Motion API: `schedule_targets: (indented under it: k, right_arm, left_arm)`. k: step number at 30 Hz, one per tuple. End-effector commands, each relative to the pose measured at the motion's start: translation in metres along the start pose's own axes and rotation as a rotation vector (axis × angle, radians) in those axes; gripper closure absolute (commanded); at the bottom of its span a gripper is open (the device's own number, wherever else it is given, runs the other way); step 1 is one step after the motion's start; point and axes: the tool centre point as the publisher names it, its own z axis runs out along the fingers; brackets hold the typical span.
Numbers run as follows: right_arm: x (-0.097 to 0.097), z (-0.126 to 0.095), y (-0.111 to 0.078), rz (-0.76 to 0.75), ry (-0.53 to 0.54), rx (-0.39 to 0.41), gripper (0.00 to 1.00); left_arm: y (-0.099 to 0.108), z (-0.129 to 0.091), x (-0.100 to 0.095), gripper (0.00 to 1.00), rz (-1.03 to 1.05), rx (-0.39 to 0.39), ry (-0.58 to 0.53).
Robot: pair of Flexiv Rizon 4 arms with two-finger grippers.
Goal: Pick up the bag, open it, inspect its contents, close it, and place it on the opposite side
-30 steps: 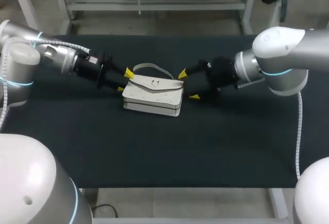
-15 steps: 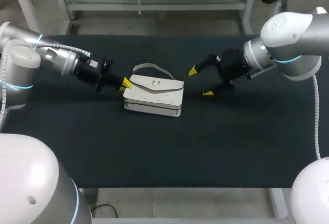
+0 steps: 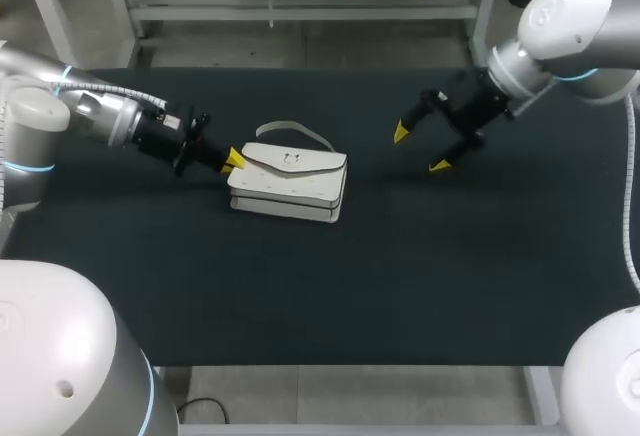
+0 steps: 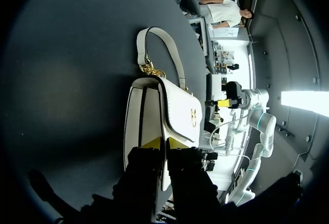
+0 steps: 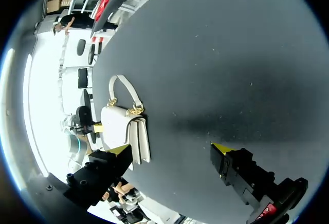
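Fingers of the left gripper [image 4: 164, 143] are drawn nearly together, pinching the end edge of the white bag [image 3: 290, 184] between their yellow tips. Fingers of the right gripper [image 3: 421, 149] stand wide apart, holding nothing, well to the right of the bag. Black table [image 3: 420, 266]: the bag rests on it, left of the middle, flap shut. Handle [image 3: 295, 131]: arches from the bag's far side. Gold clasp [image 3: 292, 160]: at the flap's centre.
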Motion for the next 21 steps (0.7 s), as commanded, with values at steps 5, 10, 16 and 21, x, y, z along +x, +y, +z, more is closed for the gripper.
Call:
schedule_targets:
  k: [5,10,16,21]
  right_arm:
    - [0.003,-0.006,0.002,0.003,-0.013,0.009,0.00]
    - [0.003,-0.006,0.002,0.003,-0.013,0.009,0.00]
    - [0.003,-0.007,0.003,0.000,-0.038,-0.011,0.00]
    - [-0.015,-0.029,0.020,-0.012,-0.083,-0.068,0.00]
  left_arm:
    - [-0.003,-0.014,0.000,1.00,0.012,-0.021,-0.063]
    - [-0.003,-0.014,0.000,1.00,0.012,-0.021,-0.063]
    - [-0.003,-0.014,0.000,1.00,0.012,-0.021,-0.063]
    - [-0.015,-0.046,-0.010,1.00,0.065,0.014,-0.062]
